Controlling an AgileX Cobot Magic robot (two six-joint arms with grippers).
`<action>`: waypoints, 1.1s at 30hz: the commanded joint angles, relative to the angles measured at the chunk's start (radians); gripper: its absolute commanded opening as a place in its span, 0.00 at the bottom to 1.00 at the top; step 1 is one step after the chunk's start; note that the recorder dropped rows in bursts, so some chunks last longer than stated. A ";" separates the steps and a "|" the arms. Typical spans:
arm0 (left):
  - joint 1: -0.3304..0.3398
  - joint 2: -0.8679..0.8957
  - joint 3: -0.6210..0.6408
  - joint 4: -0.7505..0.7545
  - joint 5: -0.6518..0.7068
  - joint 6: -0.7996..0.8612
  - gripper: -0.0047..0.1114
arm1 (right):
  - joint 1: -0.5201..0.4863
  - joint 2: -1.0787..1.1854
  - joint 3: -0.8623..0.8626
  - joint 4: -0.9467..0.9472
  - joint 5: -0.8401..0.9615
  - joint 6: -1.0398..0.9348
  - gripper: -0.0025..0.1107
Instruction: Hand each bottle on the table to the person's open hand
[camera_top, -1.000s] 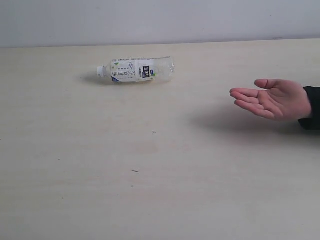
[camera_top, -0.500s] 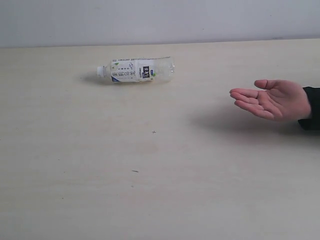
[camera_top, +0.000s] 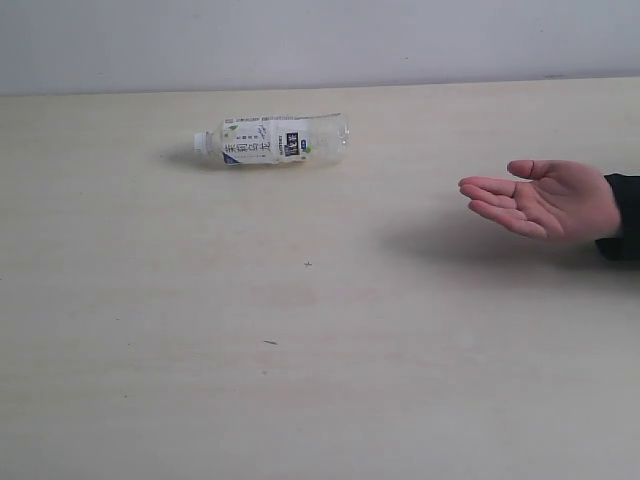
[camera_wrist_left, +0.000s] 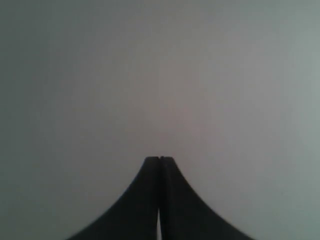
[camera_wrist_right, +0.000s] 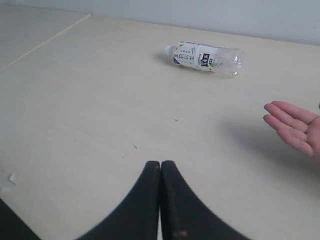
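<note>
**Both claws clenched and empty; one bottle lies well clear of them**

The left claw is clenched — its two black fingers press flat together along their whole length, gripping nothing. Beyond its tips its own camera shows only a plain, blurred grey surface.

On the pale table, toward the far edge and left of centre in the exterior view, a clear bottle lies on its side. Its white cap points left, and its white label carries green marks and dark print. It touches neither claw. From the right claw it sits far out beyond the fingertips, well apart, with bare tabletop between them.

A dark speck marks the table near the middle.

To the right, the open hand hovers just above the table, palm up and lightly cupped, fingers together and pointing left; a dark sleeve cuff shows at the wrist. The hand casts a soft shadow on the table below it. It holds nothing and is well apart from the bottle.

The right claw is clenched too — fingers closed tip to tip on nothing, poised over the near part of the table. The hand lies ahead of it and off to one side, nearer to the claw than the bottle is.
</note>
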 joint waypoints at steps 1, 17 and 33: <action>0.002 0.211 -0.152 -0.221 0.032 0.143 0.04 | 0.002 -0.003 0.003 0.004 -0.003 -0.001 0.02; -0.011 1.533 -1.386 -0.078 1.326 0.667 0.04 | 0.002 -0.003 0.003 0.004 -0.003 -0.001 0.02; -0.483 2.004 -1.843 0.458 1.792 0.881 0.04 | 0.002 -0.003 0.003 0.004 0.002 -0.001 0.02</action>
